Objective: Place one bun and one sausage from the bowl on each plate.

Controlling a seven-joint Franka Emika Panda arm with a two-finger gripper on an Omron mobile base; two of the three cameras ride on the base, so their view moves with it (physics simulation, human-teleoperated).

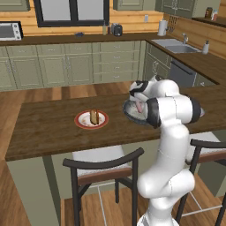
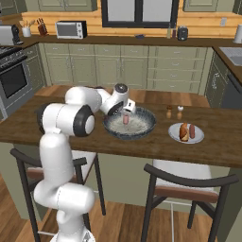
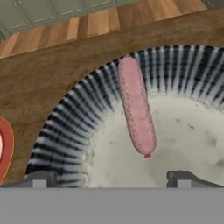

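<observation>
Hovering over the bowl [image 3: 65,131], the spread gripper [image 3: 111,179] faced the sausage [image 3: 136,107], its long axis running up-frame.

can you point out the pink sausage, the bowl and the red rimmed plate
pink sausage [image 3: 136,107]: hand view, middle of its body
bowl [image 2: 142,133]: right base view, front outer wall
red rimmed plate [image 1: 80,120]: left base view, left part of its rim

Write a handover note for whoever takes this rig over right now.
Claw: open, low over the bowl, holding nothing.
Pink sausage: leaning on the bowl's inner wall, just ahead of the fingertips.
Red plate: holds a bun, no sausage.
White plate: holds a bun and a red-brown sausage; done.
Left: grasp the pink sausage and set it on the red plate.
</observation>
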